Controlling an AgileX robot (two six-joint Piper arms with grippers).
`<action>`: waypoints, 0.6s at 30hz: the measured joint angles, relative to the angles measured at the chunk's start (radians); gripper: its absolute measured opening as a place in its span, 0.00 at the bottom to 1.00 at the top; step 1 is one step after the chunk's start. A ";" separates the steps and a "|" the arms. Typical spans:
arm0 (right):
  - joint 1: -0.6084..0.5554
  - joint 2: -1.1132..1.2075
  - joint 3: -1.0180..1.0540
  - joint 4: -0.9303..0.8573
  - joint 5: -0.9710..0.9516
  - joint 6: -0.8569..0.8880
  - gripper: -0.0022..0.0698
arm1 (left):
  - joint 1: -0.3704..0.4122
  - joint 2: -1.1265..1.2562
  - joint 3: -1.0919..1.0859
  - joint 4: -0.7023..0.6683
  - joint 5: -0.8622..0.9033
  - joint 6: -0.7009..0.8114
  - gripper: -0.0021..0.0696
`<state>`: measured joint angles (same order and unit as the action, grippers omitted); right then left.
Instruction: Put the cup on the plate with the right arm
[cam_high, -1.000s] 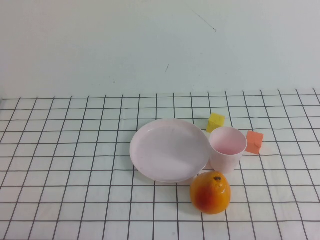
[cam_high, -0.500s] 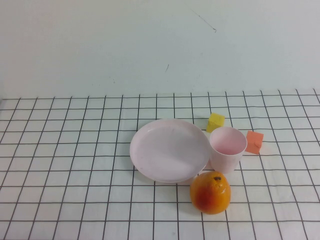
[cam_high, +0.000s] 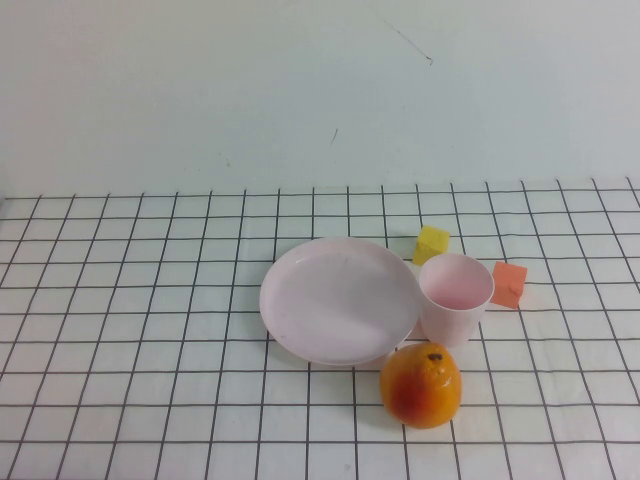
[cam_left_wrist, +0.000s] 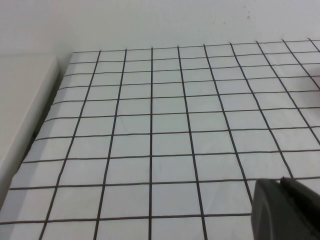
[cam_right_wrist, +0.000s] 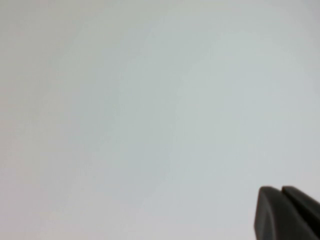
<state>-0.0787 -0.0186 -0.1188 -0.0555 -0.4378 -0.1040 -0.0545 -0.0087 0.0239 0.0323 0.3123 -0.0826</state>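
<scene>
In the high view, a small pale pink handleless plastic cup (cam_high: 456, 296) is seen upright on the gridded white table (cam_high: 150, 330), touching the right edge of a round pale pink shallow plastic plate (cam_high: 340, 299); an orange fruit (cam_high: 421, 385), yellow block (cam_high: 431, 244) and orange block (cam_high: 509, 284) are nearby. Neither arm is shown there. In the left wrist view, only bare grid and the left gripper (cam_left_wrist: 285, 210) are shown, its fingers pressed together, holding nothing. In the right wrist view, the right gripper (cam_right_wrist: 286, 212) is seen against blank wall, fingers closed, empty.
</scene>
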 joint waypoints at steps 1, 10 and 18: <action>0.000 0.000 -0.040 0.000 -0.004 0.000 0.03 | 0.000 0.000 0.000 0.000 0.000 0.000 0.03; 0.000 0.061 -0.408 -0.017 0.117 -0.041 0.03 | 0.000 0.000 0.000 0.000 0.000 0.000 0.03; 0.000 0.301 -0.664 -0.025 0.293 0.011 0.03 | 0.000 0.000 0.000 0.000 0.000 0.000 0.03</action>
<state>-0.0787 0.2825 -0.7823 -0.0800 -0.1444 -0.0931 -0.0545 -0.0087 0.0239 0.0323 0.3123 -0.0826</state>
